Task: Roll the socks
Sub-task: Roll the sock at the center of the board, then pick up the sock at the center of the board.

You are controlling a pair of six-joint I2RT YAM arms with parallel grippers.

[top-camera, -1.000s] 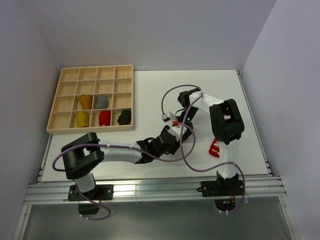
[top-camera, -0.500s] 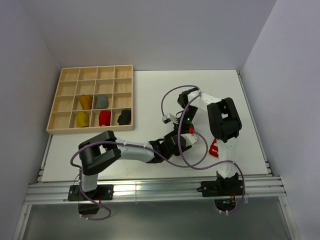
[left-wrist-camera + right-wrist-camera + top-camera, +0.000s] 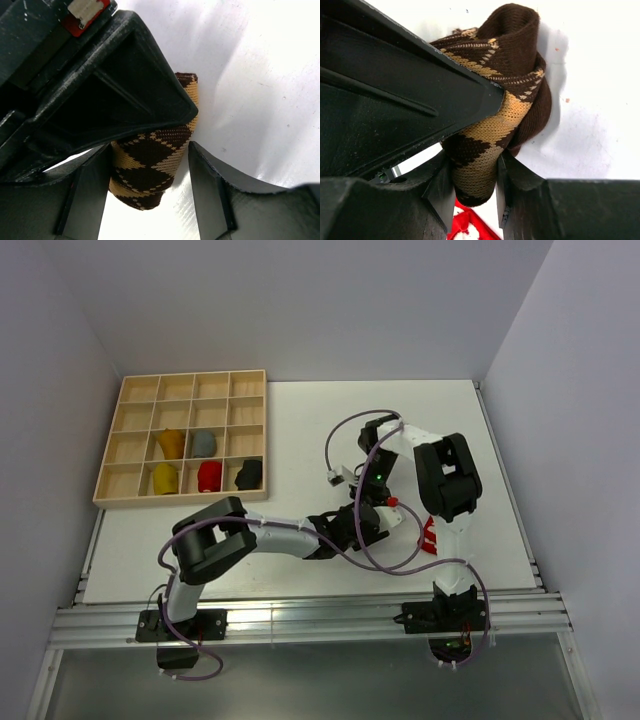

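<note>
A brown-tan argyle sock (image 3: 506,75), rolled into a thick bundle, hangs between both grippers just above the white table. My right gripper (image 3: 474,186) is shut on it, both fingers pressed into the cloth. My left gripper (image 3: 150,200) is open and straddles the same sock (image 3: 152,157): its left finger (image 3: 90,195) touches the cloth, while its right finger (image 3: 210,195) stands clear. From above, the two grippers meet at table centre, left gripper (image 3: 352,525) and right gripper (image 3: 374,500), hiding the sock. A red sock with white marks (image 3: 428,536) lies flat to the right.
A wooden compartment tray (image 3: 180,500) sits at the back left. It holds rolled bundles: mustard (image 3: 170,443), grey (image 3: 203,443), yellow (image 3: 164,477), red (image 3: 209,475) and black (image 3: 248,473). Purple cables loop over both arms. The red sock (image 3: 470,225) shows below the right fingers.
The left arm has swung right, carrying its gripper closer under the right gripper. The right gripper has shifted slightly right and toward the near edge, still holding the argyle sock.
</note>
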